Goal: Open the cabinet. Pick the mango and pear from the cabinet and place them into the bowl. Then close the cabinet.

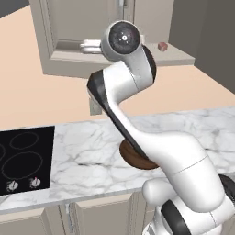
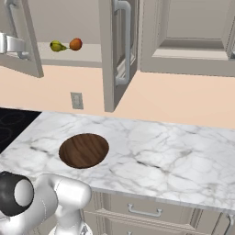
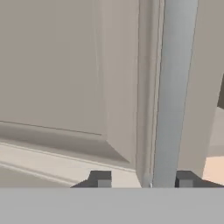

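Note:
The cabinet (image 2: 69,55) hangs over the counter with both doors swung out. On its shelf lie the yellow-green pear (image 2: 56,46) and, beside it, the orange mango (image 2: 75,44). My gripper (image 3: 142,180) is up at the left door (image 2: 18,41). Its dark fingertips (image 3: 99,179) stand apart on either side of that door's silver bar handle (image 3: 175,87), with a gap left of the bar, so it is open and holds nothing. The brown wooden bowl (image 2: 84,150) rests on the counter below and is partly hidden by my arm in the left base view (image 1: 131,159).
The right door (image 2: 114,55) juts edge-on over the marble counter (image 2: 174,156). A black cooktop (image 1: 23,160) sits at the counter's left end. A wall outlet (image 2: 76,100) is behind the bowl, and another wall cabinet (image 2: 193,36) hangs to the right.

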You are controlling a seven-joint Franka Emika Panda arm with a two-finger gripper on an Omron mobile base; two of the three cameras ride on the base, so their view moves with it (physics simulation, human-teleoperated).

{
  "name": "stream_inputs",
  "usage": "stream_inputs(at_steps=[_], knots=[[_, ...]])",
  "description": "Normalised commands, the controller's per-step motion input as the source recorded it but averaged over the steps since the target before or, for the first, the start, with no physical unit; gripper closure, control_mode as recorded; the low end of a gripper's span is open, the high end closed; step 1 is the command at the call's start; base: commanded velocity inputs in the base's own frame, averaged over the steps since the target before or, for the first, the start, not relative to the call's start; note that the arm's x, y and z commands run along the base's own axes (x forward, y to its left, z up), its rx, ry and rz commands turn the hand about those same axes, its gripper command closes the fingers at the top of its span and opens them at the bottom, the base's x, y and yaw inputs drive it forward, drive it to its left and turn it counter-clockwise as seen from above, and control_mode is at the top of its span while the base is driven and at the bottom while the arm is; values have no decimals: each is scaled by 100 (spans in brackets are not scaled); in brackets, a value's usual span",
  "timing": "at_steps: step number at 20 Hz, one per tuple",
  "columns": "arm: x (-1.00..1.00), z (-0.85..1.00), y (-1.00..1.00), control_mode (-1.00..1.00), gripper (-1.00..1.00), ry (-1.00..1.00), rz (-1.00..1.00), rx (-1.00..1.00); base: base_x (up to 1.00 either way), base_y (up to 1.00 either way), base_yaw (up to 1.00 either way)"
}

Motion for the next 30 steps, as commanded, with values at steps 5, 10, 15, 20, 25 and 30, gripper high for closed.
stream_inputs(at_steps=[5, 10, 15, 20, 25, 30], knots=[[-46, -70, 82, -100, 100, -14, 2, -5, 0, 0, 0], [-100, -100, 34, -100, 100, -36, 10, -14, 0, 0, 0], [-53, -60, 2, -100, -100, -9, 9, -7, 0, 0, 0], [-97, 16, -20, -100, -100, -22, 0, 6, 0, 0, 0], [-100, 38, -86, -100, -100, -38, 0, 19, 0, 0, 0], [-80, -9, -100, -100, -100, -25, 0, 30, 0, 0, 0]])
